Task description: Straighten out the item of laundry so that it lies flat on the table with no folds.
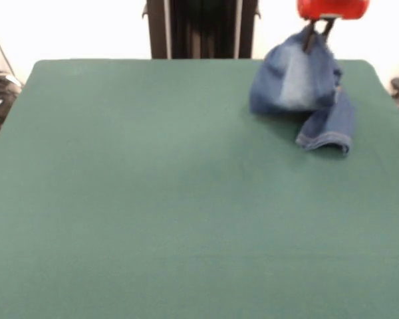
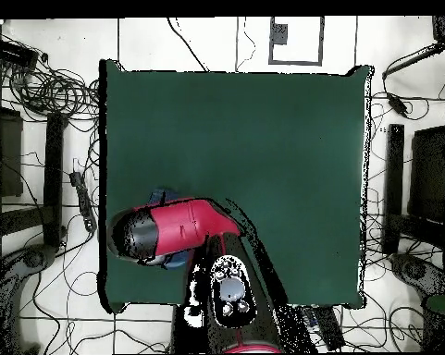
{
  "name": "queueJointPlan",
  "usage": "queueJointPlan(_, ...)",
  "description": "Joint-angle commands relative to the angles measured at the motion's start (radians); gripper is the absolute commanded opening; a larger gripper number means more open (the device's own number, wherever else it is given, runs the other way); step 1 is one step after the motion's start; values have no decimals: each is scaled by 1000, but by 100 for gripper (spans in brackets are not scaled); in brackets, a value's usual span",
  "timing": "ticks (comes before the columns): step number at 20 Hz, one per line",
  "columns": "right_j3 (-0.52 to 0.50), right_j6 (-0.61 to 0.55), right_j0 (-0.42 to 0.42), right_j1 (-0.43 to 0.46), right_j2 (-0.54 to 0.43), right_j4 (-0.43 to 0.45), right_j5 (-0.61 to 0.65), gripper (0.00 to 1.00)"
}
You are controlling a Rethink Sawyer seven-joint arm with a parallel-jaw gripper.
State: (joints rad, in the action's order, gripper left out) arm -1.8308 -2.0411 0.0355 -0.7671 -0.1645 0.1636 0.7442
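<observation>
- The gripper [image 1: 317, 34] is clamped on the top of the small blue denim jeans [image 1: 299, 86], holding them up in a bunch.
- The jeans' lower part rests on the green table [image 1: 153, 199], near the table's far right corner, one hemmed cuff [image 1: 324, 139] lying forward.
- From overhead, the red arm [image 2: 179, 229] covers most of the jeans.

From above, the red arm [image 2: 175, 231] covers nearly all of the jeans [image 2: 159, 197]; only blue slivers peek out. Across the table, the gripper [image 1: 317, 33] is cut off at the top edge, its fingertips buried in denim.
</observation>
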Motion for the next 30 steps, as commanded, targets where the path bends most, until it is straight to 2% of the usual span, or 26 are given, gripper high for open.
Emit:
queueJointPlan(1,-217,-329,51,0,-48,-343,123,0)
queueJointPlan(2,-274,-269,121,-1,-107,-425,112,0)
queueJointPlan(3,-297,-233,157,2,-133,-459,112,0)
queueJointPlan(4,-343,-150,242,20,-190,-527,124,0)
queueJointPlan(6,-375,-73,330,49,-238,-588,169,0)
queueJointPlan(9,-399,-62,376,53,-248,-613,199,0)
queueJointPlan(11,-461,-82,395,38,-275,-684,171,0)
queueJointPlan(12,-565,-63,402,17,-339,-815,110,0)
queueJointPlan(14,-638,-19,418,7,-407,-940,76,0)
queueJointPlan(16,-664,16,429,7,-434,-1000,97,0)
queueJointPlan(20,-665,61,466,36,-441,-993,177,0)
queueJointPlan(21,-659,61,474,39,-435,-965,184,0)
queueJointPlan(22,-627,32,483,48,-409,-890,208,0)
queueJointPlan(26,-584,-40,535,81,-387,-805,290,0)
queueJointPlan(29,-625,-56,557,75,-424,-883,317,0)
queueJointPlan(30,-659,-50,552,54,-455,-957,324,0)
